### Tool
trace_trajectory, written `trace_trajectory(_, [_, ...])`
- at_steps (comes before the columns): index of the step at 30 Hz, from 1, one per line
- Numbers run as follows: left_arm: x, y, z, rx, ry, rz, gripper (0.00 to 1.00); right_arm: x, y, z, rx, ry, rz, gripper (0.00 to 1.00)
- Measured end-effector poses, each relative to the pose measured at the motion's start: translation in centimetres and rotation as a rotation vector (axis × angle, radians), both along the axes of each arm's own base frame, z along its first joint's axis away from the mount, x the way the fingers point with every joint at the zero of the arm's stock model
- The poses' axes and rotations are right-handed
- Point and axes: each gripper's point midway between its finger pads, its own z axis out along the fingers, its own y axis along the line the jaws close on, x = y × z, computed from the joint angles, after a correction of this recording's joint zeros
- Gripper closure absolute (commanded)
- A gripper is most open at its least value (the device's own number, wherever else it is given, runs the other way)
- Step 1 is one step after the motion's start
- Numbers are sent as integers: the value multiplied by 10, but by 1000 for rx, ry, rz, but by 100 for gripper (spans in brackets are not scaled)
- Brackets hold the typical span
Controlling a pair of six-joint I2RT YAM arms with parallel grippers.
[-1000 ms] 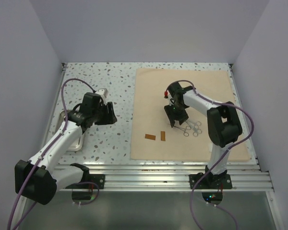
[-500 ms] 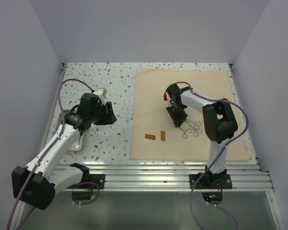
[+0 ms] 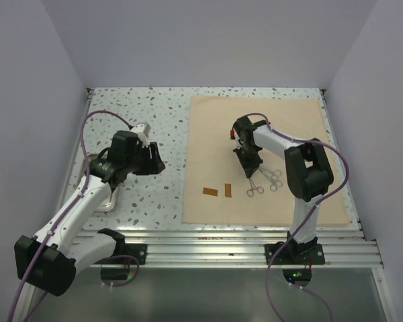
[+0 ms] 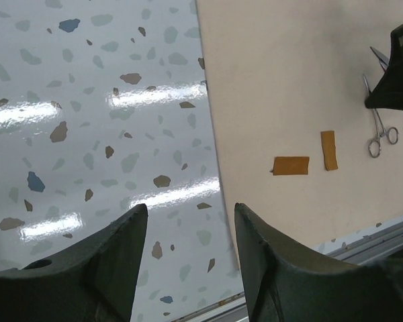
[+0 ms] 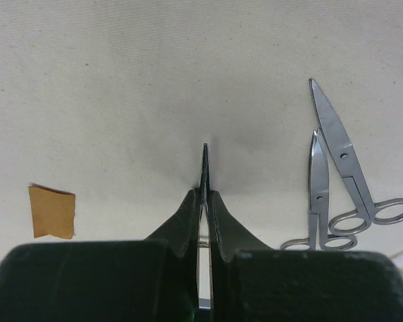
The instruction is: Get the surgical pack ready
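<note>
The tan cloth (image 3: 289,127) lies flat on the right half of the table. My right gripper (image 3: 248,171) stands over its middle, shut on a thin metal instrument (image 5: 205,157) whose tip pokes out past the fingertips; its ring handles (image 3: 255,190) trail toward me. Two more instruments (image 5: 319,194) (image 5: 342,157) rest on the cloth just right of it. Two brown strips (image 3: 209,191) (image 3: 228,190) sit near the cloth's front left. My left gripper (image 3: 151,159) hovers open and empty over the speckled table. The steel tray (image 3: 106,201) is partly hidden under the left arm.
In the left wrist view the cloth's left edge (image 4: 211,134) runs between speckled tabletop and cloth, with the strips (image 4: 291,165) beyond it. Aluminium rails (image 3: 221,245) border the near edge. White walls close in on three sides.
My right gripper has closed on one instrument, and that instrument's rings have swung out left of the other two. The left arm has hardly moved.
</note>
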Motion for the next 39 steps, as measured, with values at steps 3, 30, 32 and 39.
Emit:
trace_trajectory(3, [0,-12,1,-26,-1,-42,41,0,5,10,26,-6,-29,100])
trace_trajectory(30, [13,-203,0,-308,38,-329,49,0,127,141,715,-136,-245,100])
trace_trajectory(32, [14,-204,-3,-308,47,-326,51,-1,128,144,727,-136,-248,100])
trace_trajectory(39, [17,-207,-4,-303,58,-324,100,-1,132,158,770,-156,-242,79])
